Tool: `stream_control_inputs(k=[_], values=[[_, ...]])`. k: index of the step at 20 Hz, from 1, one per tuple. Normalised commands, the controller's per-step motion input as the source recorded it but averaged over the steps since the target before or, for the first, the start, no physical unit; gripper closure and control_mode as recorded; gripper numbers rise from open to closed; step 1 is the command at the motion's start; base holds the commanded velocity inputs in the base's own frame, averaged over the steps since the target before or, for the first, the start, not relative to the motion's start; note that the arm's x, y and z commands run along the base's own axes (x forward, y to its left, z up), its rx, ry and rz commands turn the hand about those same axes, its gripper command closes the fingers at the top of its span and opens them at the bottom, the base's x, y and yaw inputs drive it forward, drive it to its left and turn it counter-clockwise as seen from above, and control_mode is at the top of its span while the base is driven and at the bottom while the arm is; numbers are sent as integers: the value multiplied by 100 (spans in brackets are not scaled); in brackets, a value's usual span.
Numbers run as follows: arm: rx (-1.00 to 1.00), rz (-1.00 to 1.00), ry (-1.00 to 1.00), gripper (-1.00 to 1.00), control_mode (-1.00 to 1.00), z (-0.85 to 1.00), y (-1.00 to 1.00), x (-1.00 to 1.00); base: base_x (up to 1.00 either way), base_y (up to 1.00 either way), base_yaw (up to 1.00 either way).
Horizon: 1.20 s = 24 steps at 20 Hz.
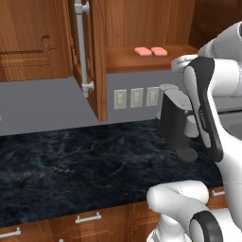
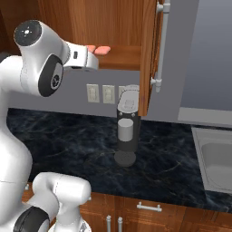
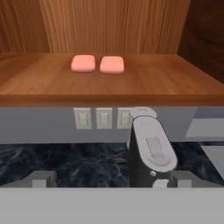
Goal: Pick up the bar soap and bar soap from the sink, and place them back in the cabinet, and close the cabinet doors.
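**A:** Where are the soaps?

**B:** Both lie flat on the cabinet shelf (image 3: 131, 87). The left bar soap (image 3: 83, 63) and the right bar soap (image 3: 112, 64) sit side by side, just apart, toward the back of the shelf near the cabinet's wood back wall. From the left base view they are the same pair, left one (image 1: 142, 51) and right one (image 1: 159, 51).

**A:** And relative to the gripper?

**B:** In the hand view the gripper (image 3: 111, 179) sits at the bottom, in front of the shelf's front edge and lower than it; the soaps lie ahead of it and higher, well apart from it. Nothing lies between the fingers (image 3: 41, 178), which stand wide apart.

**A:** What else is around?

**B:** Below the shelf, three wall outlets (image 3: 103, 118) on the grey wall, and a dark coffee machine (image 3: 148, 151) on the black marble counter (image 1: 71, 160). Both doors stand open: the left cabinet door (image 1: 90, 52) and the right cabinet door (image 2: 152, 50), each with a silver bar handle (image 1: 82, 47). The sink (image 2: 217, 158) lies off to the right.
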Motion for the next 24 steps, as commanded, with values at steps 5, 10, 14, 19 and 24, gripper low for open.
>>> stream_control_inputs(k=[5,10,14,19,24], values=[[0,0,0,-100,-100,0,0,-18,0,0,0],[0,0,0,-100,-100,0,0,-21,0,0,0],[0,0,0,-100,-100,0,0,-32,0,0,0],[0,0,0,-100,-100,0,0,-31,0,0,0],[0,0,0,-100,-100,0,0,-25,0,0,0]])
